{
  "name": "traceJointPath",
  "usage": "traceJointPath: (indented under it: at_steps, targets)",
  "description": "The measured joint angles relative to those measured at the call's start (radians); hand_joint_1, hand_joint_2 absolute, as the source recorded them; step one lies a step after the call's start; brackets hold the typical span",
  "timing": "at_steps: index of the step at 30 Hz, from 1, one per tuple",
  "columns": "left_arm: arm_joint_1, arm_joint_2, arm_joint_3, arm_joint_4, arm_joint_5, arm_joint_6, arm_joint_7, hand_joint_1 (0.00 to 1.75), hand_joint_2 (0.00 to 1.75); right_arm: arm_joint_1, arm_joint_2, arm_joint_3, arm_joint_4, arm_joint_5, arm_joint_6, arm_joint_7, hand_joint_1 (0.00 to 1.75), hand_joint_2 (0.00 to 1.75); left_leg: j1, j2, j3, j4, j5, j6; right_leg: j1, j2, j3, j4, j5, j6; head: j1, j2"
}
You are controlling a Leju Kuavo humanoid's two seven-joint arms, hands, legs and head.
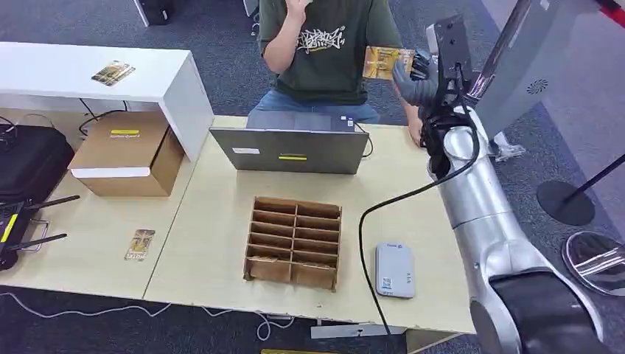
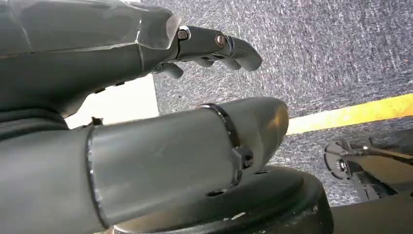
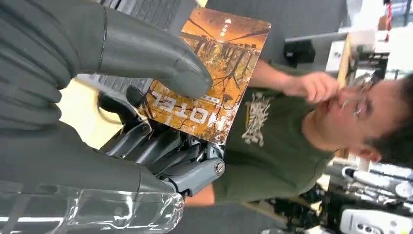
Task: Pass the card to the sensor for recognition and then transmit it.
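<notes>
- Head view: the right hand is reaching out past the far edge of the table and holding the card up in the air, just in front of the seated person.
- Right wrist view: the thumb is pressing on the printed face of the card while the darker fingers are backing it from behind, so the card is being pinched firmly, with most of it sticking out free.
- The white sensor is lying on the near part of the table, well apart from the card, beside the cardboard divider tray.
- Judging from this, carrying the card seems to be the step in hand; the person's hand is sitting up by the face, not reaching for the card.
- The next move probably calls for keeping the card gripped and bringing it down toward the table.
- Left wrist view: the left hand is hanging with fingers loosely curled, holding nothing.
</notes>
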State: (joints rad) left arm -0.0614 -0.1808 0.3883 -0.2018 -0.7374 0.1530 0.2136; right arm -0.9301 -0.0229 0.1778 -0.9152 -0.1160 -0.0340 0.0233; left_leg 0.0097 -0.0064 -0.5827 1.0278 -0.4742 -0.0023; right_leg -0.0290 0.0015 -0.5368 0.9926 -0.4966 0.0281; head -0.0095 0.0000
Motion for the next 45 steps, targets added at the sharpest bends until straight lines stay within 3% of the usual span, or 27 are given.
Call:
traceJointPath:
  at_steps: [7, 12, 19, 28, 38, 45]
  targets:
    - [0.002, -0.001, 0.015, 0.000, 0.003, 0.009, -0.007, 0.00, 0.00, 0.075, -0.061, 0.001, -0.035, 0.034, -0.060, -0.025, 1.75, 1.75, 0.000, 0.000, 0.000, 0.000, 0.000, 0.000, 0.000, 0.000, -0.001, 0.000, 0.000, 0.000, 0.000, 0.000]
    - [0.007, -0.004, 0.031, 0.000, 0.004, 0.020, -0.012, 0.00, 0.00, 0.243, -0.111, -0.038, -0.157, 0.064, -0.108, -0.062, 1.75, 1.75, 0.000, -0.004, -0.002, 0.000, 0.000, 0.000, 0.000, -0.003, -0.002, -0.001, 0.000, 0.000, 0.000, 0.000]
    - [0.008, -0.007, 0.048, 0.000, 0.004, 0.027, -0.011, 0.00, 0.00, 0.423, -0.132, -0.108, -0.302, 0.082, -0.117, -0.072, 1.75, 1.75, 0.000, -0.003, -0.003, 0.000, 0.000, 0.000, 0.000, -0.002, -0.003, 0.000, -0.001, 0.000, 0.000, 0.000]
    - [0.008, -0.008, 0.061, 0.000, 0.004, 0.030, -0.008, 0.00, 0.00, 0.500, -0.137, -0.147, -0.381, 0.105, -0.132, -0.068, 1.75, 1.75, 0.000, -0.004, -0.003, 0.000, 0.000, 0.000, 0.000, -0.004, -0.003, 0.000, 0.000, 0.000, 0.000, 0.000]
    - [0.009, -0.014, 0.086, 0.000, 0.011, 0.038, -0.007, 0.00, 0.00, 0.811, -0.098, -0.181, -0.595, 0.170, -0.153, -0.077, 1.75, 1.75, 0.000, -0.005, -0.005, 0.000, -0.001, 0.000, 0.000, -0.004, -0.004, -0.001, -0.002, 0.001, -0.001, 0.000]
    - [0.013, -0.017, 0.101, 0.000, 0.016, 0.039, -0.004, 0.00, 0.00, 0.957, -0.055, -0.208, -0.687, 0.182, -0.166, -0.067, 1.75, 1.75, 0.000, -0.004, -0.005, -0.001, -0.001, 0.000, 0.000, -0.003, -0.004, -0.001, -0.002, 0.001, 0.000, 0.000]
